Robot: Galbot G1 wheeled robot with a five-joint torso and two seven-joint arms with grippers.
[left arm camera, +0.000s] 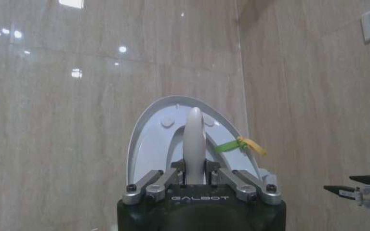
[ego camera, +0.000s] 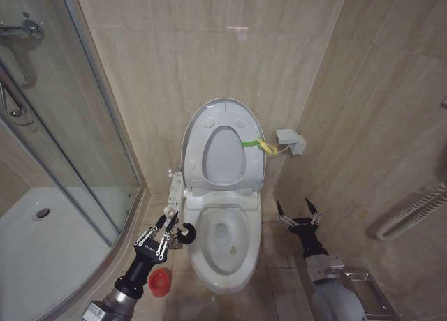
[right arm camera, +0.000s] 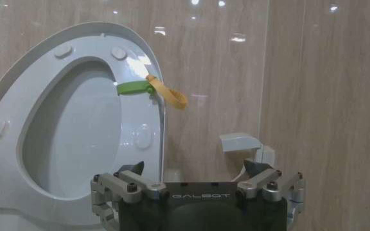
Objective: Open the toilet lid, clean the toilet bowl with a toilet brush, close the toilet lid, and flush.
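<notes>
The toilet lid (ego camera: 223, 153) stands raised against the wall with the seat ring (ego camera: 225, 185) up against it, and both appear in the wrist views as the lid (right arm camera: 69, 134) and the seat ring (left arm camera: 148, 139). Below, the toilet bowl (ego camera: 241, 262) lies open with water at its bottom. My left gripper (ego camera: 166, 229) hovers at the bowl's left rim, shut on the pale handle of the toilet brush (left arm camera: 193, 137). The brush's red holder (ego camera: 160, 281) sits on the floor beside the left arm. To the right of the bowl, my right gripper (ego camera: 298, 216) is open and holds nothing.
A green and yellow strap (ego camera: 255, 144) hangs at the seat's right edge, near a grey wall box (ego camera: 290, 141). The button panel (ego camera: 174, 192) runs along the toilet's left side. A glass shower screen (ego camera: 84, 146) and white tray (ego camera: 42, 244) close off the left; a ribbed hose (ego camera: 412, 209) hangs right.
</notes>
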